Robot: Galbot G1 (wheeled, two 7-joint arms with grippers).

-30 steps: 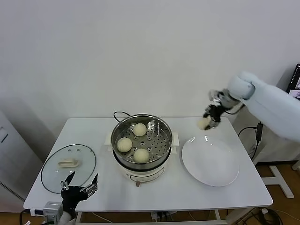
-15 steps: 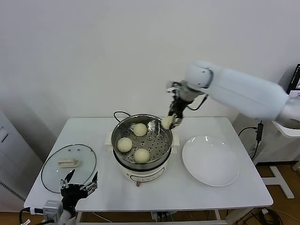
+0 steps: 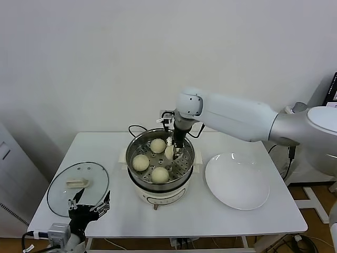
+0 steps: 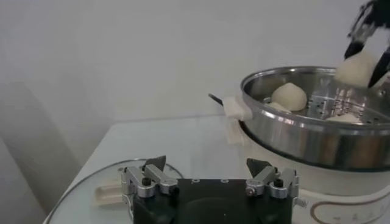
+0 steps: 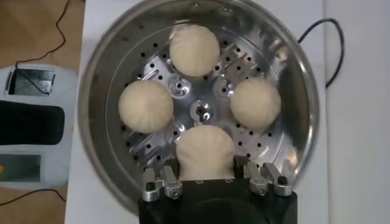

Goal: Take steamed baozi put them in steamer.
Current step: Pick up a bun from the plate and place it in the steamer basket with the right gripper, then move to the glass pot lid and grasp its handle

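Four steamed baozi (image 5: 195,50): three in the steamer (image 5: 91,73), one pinched by right hand (image 5: 207,176)

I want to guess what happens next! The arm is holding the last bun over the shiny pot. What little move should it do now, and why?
Probably lower a bit, then open. The right gripper, jaws shut on the fourth baozi, hangs over the steamer where three buns leave a free spot.

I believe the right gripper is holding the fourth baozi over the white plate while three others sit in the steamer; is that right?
Not quite. The right gripper holds the fourth baozi over the steamer, not the plate, which is bare; the head view shows this. Three others do sit in the steamer.
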